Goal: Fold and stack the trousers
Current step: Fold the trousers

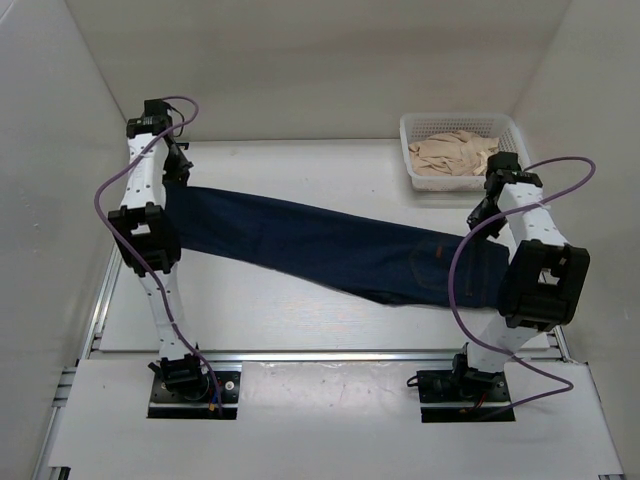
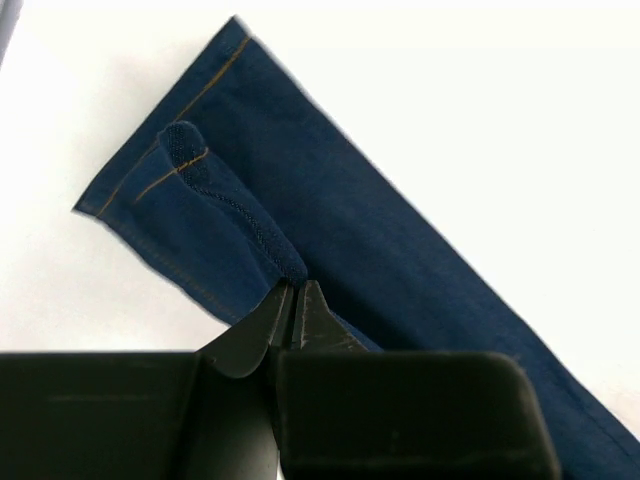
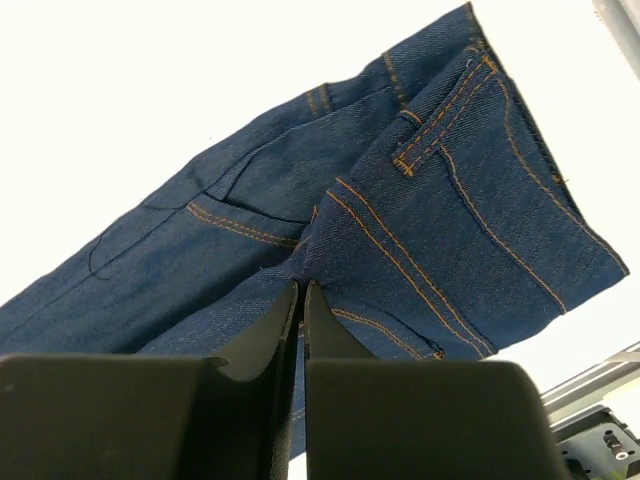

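Observation:
The dark navy denim trousers (image 1: 330, 245) hang stretched across the table between both arms, legs to the left, waist to the right. My left gripper (image 2: 293, 288) is shut on a pinched ridge of cloth near the leg hems (image 2: 150, 190); in the top view it is at the left end of the trousers (image 1: 178, 170). My right gripper (image 3: 301, 284) is shut on a fold of the trousers near the waistband and pocket seams (image 3: 440, 200); in the top view it is at the right end (image 1: 486, 222).
A white basket (image 1: 415, 150) holding a beige garment (image 1: 455, 153) stands at the back right. White walls close in the table on three sides. A metal rail (image 1: 320, 355) runs along the near table edge by the arm bases.

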`<state>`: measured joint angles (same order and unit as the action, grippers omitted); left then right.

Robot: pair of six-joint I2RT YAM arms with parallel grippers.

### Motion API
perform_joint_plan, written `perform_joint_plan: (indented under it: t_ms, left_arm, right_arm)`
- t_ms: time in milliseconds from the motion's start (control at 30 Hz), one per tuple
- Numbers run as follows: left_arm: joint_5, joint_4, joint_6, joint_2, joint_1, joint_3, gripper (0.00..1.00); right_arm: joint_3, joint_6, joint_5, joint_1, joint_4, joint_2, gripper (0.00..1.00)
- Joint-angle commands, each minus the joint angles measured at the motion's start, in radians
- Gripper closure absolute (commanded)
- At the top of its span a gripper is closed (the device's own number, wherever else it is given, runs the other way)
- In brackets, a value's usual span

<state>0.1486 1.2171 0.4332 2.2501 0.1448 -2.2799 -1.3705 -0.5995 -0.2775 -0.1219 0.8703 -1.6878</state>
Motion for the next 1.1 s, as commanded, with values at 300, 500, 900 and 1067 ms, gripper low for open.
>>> perform_joint_plan:
  t_ms: [300, 500, 900, 1067]
  left_arm:
    - [-0.067, -0.002, -0.028, 0.196, 0.001, -0.196, 0.42]
    - [-0.021, -0.011, -0.019, 0.137, 0.044, -0.161, 0.0]
    - [-0.318, -0.152, -0.088, -0.103, 0.216, 0.32, 0.38]
    - [-0.386, -0.149, -0.088, -0.015, 0.207, 0.283, 0.61]
  right_arm:
    - [-0.105, 0.01, 0.012, -0.033, -0.085, -0.104, 0.52]
    - [-0.114, 0.021, -0.012, -0.033, -0.096, -0.072, 0.15]
    - [0.03, 0.052, 0.04, -0.024, -0.074, 0.094, 0.14]
    - [0.019, 0.061, 0.074, -0.024, -0.054, 0.123, 0.14]
